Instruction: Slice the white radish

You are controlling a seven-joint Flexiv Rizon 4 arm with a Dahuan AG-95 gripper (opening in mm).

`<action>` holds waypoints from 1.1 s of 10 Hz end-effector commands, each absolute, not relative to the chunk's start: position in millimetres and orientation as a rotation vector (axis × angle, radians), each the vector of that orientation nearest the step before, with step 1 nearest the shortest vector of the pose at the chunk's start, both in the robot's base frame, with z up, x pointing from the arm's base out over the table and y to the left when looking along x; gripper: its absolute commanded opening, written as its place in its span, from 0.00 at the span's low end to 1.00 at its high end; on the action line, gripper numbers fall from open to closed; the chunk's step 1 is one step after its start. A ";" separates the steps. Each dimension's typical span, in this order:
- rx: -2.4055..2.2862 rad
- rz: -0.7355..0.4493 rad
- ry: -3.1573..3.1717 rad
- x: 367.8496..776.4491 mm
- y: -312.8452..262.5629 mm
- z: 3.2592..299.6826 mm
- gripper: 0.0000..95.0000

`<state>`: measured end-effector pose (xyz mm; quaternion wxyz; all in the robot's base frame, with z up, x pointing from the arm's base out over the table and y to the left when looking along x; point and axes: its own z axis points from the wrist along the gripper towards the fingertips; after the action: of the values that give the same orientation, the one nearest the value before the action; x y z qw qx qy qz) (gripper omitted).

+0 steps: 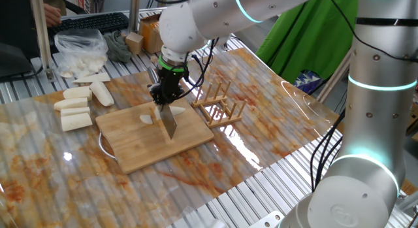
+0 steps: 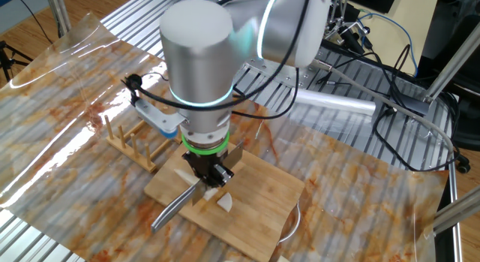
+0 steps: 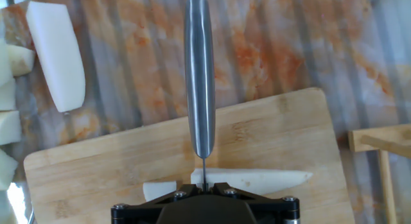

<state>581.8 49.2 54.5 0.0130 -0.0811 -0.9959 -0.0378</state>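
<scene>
The white radish [image 3: 257, 178] lies on the wooden cutting board [image 3: 96, 166], with its pointed tip to the right in the hand view. A short cut-off piece [image 3: 158, 189] lies just left of the blade. My gripper [image 3: 204, 185] is shut on a steel knife [image 3: 200, 76], with the blade edge-down over the longer radish part, near its cut end. In one fixed view the gripper [image 1: 163, 97] holds the knife [image 1: 169, 121] over the board [image 1: 157, 146], with the cut piece [image 1: 145, 119] to its left. In the other fixed view the gripper [image 2: 211, 176] hides the middle of the radish [image 2: 225, 204].
Several bigger blunt white chunks [image 1: 75, 110] lie left of the board, and more are in a clear plastic bag [image 1: 81, 50] behind them. A wooden rack [image 1: 219, 107] stands right of the board and also shows in the other fixed view [image 2: 139, 142]. A green cloth hangs at the back right.
</scene>
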 end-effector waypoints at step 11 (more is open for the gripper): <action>-0.423 -0.112 -3.093 571.1 99.9 71.8 0.00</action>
<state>573.4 102.4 64.9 0.0072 -0.1370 -0.9899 -0.0364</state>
